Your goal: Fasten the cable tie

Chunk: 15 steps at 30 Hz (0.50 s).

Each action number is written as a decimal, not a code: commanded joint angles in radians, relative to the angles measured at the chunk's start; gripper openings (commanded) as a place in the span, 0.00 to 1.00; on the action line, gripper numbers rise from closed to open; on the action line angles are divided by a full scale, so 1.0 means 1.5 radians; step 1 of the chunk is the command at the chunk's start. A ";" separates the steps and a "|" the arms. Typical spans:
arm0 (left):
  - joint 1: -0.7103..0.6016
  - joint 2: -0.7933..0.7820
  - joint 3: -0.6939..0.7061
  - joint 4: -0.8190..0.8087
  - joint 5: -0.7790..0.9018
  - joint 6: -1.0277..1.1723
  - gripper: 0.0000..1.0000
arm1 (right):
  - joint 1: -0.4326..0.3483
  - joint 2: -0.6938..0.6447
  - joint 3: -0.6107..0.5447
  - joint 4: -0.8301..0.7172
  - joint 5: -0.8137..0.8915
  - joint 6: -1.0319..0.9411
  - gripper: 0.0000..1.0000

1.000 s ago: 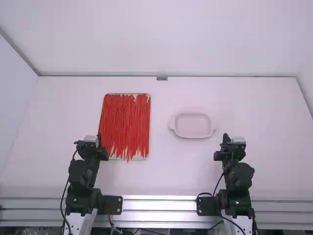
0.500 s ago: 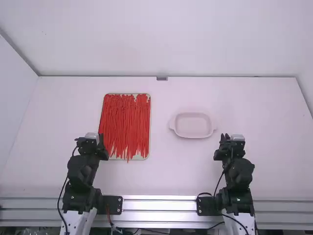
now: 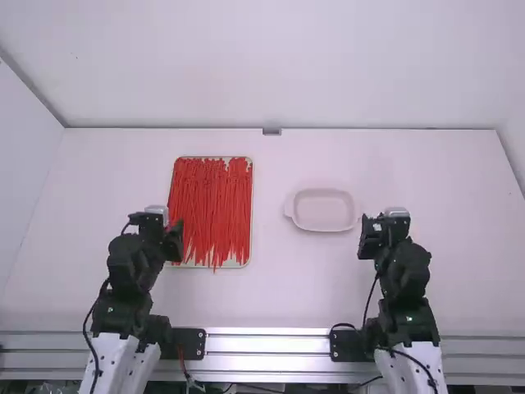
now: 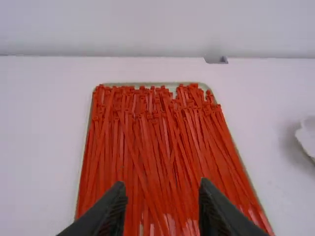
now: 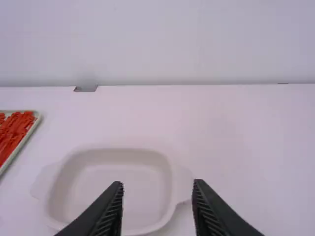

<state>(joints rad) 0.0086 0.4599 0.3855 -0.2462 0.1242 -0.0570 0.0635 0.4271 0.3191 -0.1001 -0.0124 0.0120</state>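
Ties [image 4: 157, 142], a thick red heap of them, lie on a tray [image 3: 238, 265] on the left half of the table [image 3: 394, 164], none yet picked out or looped. Their long axis runs straight away from the arm bases, with the heads at the far end and the thin tails toward the arms. The left gripper [image 4: 161, 182] sits at the tray's near edge, fingers partly open and empty, and the tails lie right ahead of it and below. It is by far the nearer arm, and its fingers stand to either side of the ties' length, so a pinch would close across a tie. The right gripper [image 5: 157, 182], also partly open and empty, faces a white dish [image 5: 118, 150] beside the tray, well apart from the ties. Likely next: the left lowers to pinch one tail.
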 commanded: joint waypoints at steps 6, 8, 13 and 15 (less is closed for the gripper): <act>-0.007 0.108 0.150 -0.099 0.010 -0.029 0.55 | 0.024 0.099 0.121 -0.042 -0.002 0.009 0.55; -0.007 0.136 0.178 -0.121 0.015 -0.034 0.59 | 0.027 0.124 0.143 -0.049 -0.004 0.010 0.59; -0.008 0.212 0.250 -0.170 0.029 -0.046 0.69 | 0.041 0.193 0.202 -0.072 -0.003 0.013 0.69; -0.008 0.235 0.273 -0.184 0.034 -0.050 0.72 | 0.044 0.213 0.221 -0.080 -0.005 0.008 0.72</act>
<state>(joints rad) 0.0025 0.7910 0.7479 -0.5167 0.1528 -0.1173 0.1226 0.7284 0.5991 -0.2138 -0.0189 0.0246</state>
